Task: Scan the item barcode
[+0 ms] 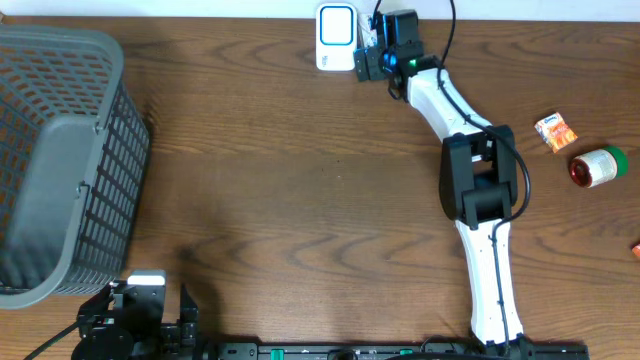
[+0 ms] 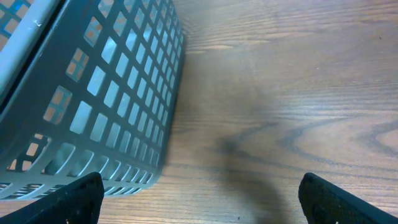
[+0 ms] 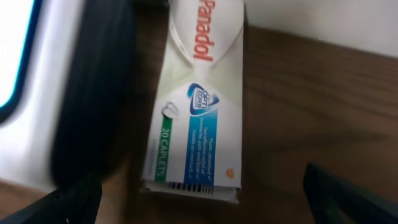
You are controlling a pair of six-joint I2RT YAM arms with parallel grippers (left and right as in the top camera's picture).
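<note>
Wooden bench (image 1: 280,190) across whole view. Grey mesh basket (image 1: 60,150) parked far left. Left arm (image 1: 125,318) tucked low at near edge, just below basket corner. Right arm (image 1: 478,190) reaching long from near edge toward far edge, right hand (image 1: 368,60) just beside white scanner (image 1: 335,36), on its right. Hand's jaws too small to read here. Far right: small orange packet (image 1: 556,131), red-and-green jar (image 1: 597,166) near it, both well apart from arm.

Left pincer (image 2: 199,202) spread wide, arm tucked back; right pincer (image 3: 205,199) likewise, arm outstretched.
</note>
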